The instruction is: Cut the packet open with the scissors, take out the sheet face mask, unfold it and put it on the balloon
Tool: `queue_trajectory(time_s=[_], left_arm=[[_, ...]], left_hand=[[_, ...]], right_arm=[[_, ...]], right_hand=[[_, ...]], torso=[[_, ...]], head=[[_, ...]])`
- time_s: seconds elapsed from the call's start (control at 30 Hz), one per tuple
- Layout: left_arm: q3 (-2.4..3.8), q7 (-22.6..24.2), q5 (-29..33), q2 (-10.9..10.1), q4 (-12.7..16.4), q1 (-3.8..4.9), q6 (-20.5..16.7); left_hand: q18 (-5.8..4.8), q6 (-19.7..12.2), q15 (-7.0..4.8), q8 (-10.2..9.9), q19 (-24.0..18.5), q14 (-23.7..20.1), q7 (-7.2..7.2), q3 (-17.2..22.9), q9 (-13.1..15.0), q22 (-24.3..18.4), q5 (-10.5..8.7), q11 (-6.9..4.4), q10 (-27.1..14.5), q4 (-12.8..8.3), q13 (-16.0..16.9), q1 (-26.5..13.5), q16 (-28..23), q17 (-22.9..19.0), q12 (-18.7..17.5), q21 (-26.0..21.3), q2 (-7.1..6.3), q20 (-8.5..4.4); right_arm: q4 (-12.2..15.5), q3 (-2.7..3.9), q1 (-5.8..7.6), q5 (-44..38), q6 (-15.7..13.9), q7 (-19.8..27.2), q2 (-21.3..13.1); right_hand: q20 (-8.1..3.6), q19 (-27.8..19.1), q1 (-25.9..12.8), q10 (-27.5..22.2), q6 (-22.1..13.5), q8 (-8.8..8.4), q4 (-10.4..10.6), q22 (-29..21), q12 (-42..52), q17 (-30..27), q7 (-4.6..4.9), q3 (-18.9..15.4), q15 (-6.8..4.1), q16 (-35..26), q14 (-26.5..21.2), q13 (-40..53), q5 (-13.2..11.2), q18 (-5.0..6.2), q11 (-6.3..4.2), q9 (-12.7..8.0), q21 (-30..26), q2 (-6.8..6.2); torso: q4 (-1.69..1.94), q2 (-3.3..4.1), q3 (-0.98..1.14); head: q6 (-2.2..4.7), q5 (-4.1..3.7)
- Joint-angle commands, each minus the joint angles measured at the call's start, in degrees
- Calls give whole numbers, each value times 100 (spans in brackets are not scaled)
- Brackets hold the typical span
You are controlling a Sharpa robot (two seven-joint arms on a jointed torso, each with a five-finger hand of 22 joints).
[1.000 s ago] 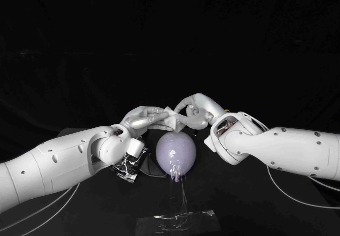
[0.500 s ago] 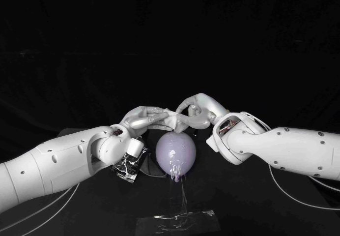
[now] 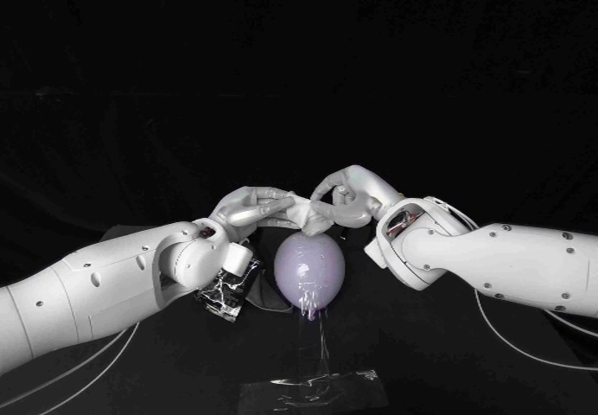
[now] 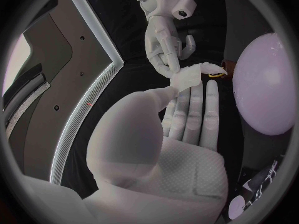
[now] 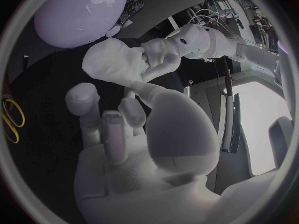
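Black table (image 3: 423, 354), packet (image 3: 228, 292) beside balloon (image 3: 309, 268)

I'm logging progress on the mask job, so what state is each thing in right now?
balloon: inflated, bare, upright on its clear stand.
sheet mask: bunched, not yet unfolded, held above the balloon.
left hand: grips the sheet mask.
right hand: grips the sheet mask.
packet: lying beside the balloon, unheld.
scissors: set down, unheld.

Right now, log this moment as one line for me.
phase: mask unfolding | left hand: holds sheet mask | right hand: pinches sheet mask | sheet mask: bunched, close to balloon | balloon: bare
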Motion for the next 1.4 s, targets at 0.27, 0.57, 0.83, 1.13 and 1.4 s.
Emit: queue_trajectory(time_s=[0.27, 0.57, 0.83, 1.13, 1.4], left_arm=[[9, 78, -3, 4, 13, 8, 0], [9, 59, -4, -3, -2, 8, -45], [9, 59, -3, 2, 1, 8, -39], [9, 43, 7, 4, 15, 8, -27], [9, 33, 12, 4, 30, 8, 4]], left_hand=[[86, 54, -5, 27, 20, 49, -2, 48, 48, 8, 30, -9, 47, -9, 7, -8, 34, 12, 28, 35, 67, -8], [85, 57, -9, 29, 23, 53, -3, 66, 56, 12, 31, -11, 53, -17, 7, -9, 35, 19, 25, 44, 61, -14], [85, 58, -10, 29, 24, 54, -4, 75, 60, 14, 31, -12, 56, -22, 6, -9, 35, 22, 23, 49, 59, -16], [84, 60, -13, 27, 32, 70, 9, 96, 72, 22, 30, -10, 74, -23, 7, -28, 42, 37, 21, 68, 46, -25], [83, 60, -13, 26, 35, 76, 13, 101, 75, 25, 30, -9, 79, -21, 7, -36, 44, 41, 21, 75, 43, -27]], right_arm=[[-14, 2, 2, -57, -37, 172, 12], [-13, 2, 2, -112, -150, 224, -23], [-26, 2, 2, -208, -68, 75, -26], [-81, 2, 0, -462, 74, -242, 85], [-179, 0, -9, -740, -67, -349, 234]], right_hand=[[-71, 140, 301, 181, 111, 253, -296, 510, 259, 1505, -101, 269, -26, 113, 599, 194, -601, 5, -81, 150, 363, 299], [-91, 238, 275, 282, 152, 329, -359, 598, 375, 1505, -122, 373, -38, 113, 599, 273, -655, -40, -100, 184, 642, 326], [-104, 238, 232, 339, 166, 367, -400, 603, 457, 1505, -132, 395, -46, 113, 599, 333, -661, -36, -109, 202, 615, 291], [-50, 31, -507, -67, -120, 94, 67, 442, -414, 1385, -29, -139, 22, 25, 561, -227, -612, 44, -17, 60, -32, -152], [35, 12, -478, -141, -373, -292, 219, 412, -534, 1369, 133, -313, 131, 12, 554, -283, -625, 47, 115, -138, -133, -205]], torso=[[1, 3, 0], [-3, -3, -1], [-1, 0, 0], [2, 2, 1], [2, 4, -2]], head=[[-5, -6], [-5, -8], [-6, -13], [3, -21], [4, -23]])
